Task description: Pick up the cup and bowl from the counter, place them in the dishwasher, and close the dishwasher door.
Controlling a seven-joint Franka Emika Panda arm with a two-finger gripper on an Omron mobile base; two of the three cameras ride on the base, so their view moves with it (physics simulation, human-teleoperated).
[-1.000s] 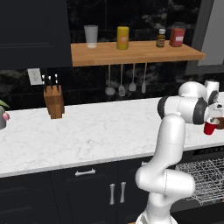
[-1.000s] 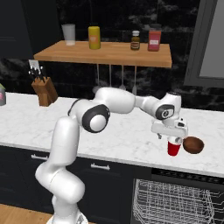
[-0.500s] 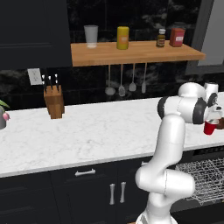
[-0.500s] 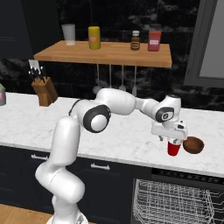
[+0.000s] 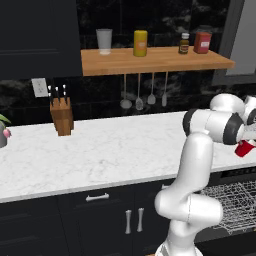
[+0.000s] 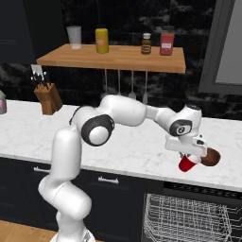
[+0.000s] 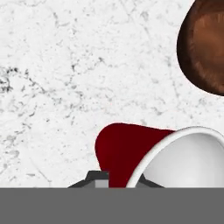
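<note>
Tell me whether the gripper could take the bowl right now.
Probably not as things stand. The gripper is shut on the cup, so its jaws are occupied. The bowl sits close beside it on the counter, with nothing else blocking it.

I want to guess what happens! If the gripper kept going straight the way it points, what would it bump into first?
Probably the counter: the gripper, shut on the cup, points down at bare marble. The bowl sits off to one side, though depth is hard to judge.

Glossy red plastic cup, marble counter
</note>
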